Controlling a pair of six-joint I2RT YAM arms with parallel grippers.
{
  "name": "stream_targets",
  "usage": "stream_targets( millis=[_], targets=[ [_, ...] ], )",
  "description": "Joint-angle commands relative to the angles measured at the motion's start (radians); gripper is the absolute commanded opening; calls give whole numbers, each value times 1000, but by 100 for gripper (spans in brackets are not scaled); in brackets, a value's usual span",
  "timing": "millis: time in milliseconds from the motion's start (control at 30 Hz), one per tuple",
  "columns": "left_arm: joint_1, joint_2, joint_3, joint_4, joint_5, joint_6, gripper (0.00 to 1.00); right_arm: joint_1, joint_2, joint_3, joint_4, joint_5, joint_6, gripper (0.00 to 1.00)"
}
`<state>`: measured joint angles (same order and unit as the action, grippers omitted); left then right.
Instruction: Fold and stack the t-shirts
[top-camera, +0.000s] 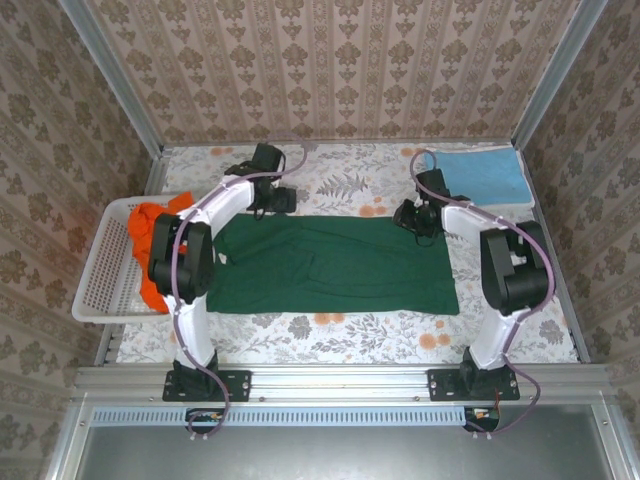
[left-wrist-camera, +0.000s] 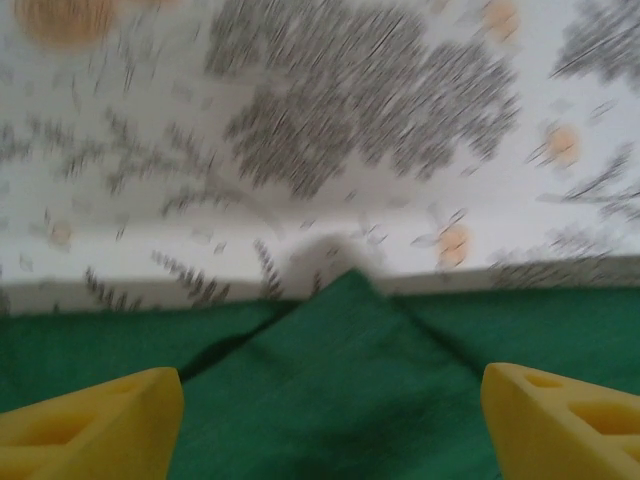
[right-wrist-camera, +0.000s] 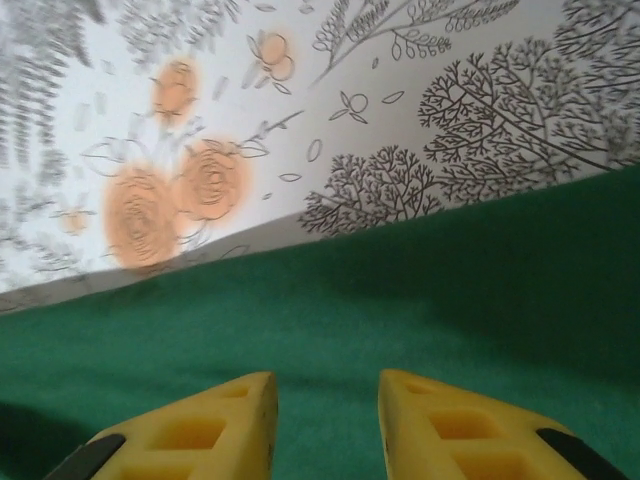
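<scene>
Green tee lies flat on your worktop, centre of the top view, so it's set up for a clean fold. At its upper edge, your left fingers are spread wide and your right fingers are slightly apart, neither pinching cloth.

Plain dyes on the shirts: the dark green cloth t-shirt, the light blue cloth t-shirt, the bright orange cloth t-shirt. The plastic lattice basket is white; the white tablecloth carries grey foliage and orange blooms.
</scene>
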<state>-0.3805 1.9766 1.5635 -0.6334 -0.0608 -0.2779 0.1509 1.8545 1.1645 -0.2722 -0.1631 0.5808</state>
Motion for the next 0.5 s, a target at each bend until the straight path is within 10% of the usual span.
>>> stream_targets(
  millis=[0, 267, 467],
  targets=[
    [57, 4, 56, -123, 2, -42, 74, 0, 59, 58, -109, 56, -50, 35],
    [132, 150, 162, -247, -66, -1, 46, -19, 128, 120, -137, 96, -31, 40],
    [152, 259, 256, -334, -123, 27, 43, -32, 133, 125, -151, 122, -19, 44]
  ],
)
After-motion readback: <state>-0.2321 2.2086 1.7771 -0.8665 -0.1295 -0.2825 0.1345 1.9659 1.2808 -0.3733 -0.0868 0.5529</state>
